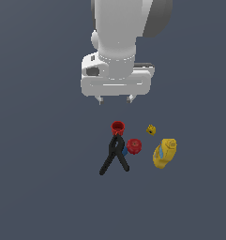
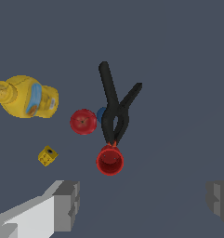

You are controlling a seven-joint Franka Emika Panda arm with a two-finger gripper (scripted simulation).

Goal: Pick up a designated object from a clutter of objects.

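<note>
The designated object, a tiny yellow block with dark marks (image 1: 151,129) (image 2: 48,155), lies at the edge of the clutter, toward the exterior view's right. The clutter holds a black clamp (image 1: 115,154) (image 2: 115,108), a red cup (image 1: 117,126) (image 2: 109,161), a red round piece (image 1: 134,146) (image 2: 83,122), a small blue piece (image 1: 124,151) (image 2: 102,114) and a yellow bottle with a blue label (image 1: 164,152) (image 2: 27,97). My gripper (image 1: 115,99) (image 2: 141,204) hangs open above the clutter, over the red cup, with nothing between its fingers (image 2: 67,200). It touches none of the items.
All items lie on a flat dark grey surface (image 1: 48,178). The bottle stands upright beyond the block from the clamp. The clamp's tips touch the red cup.
</note>
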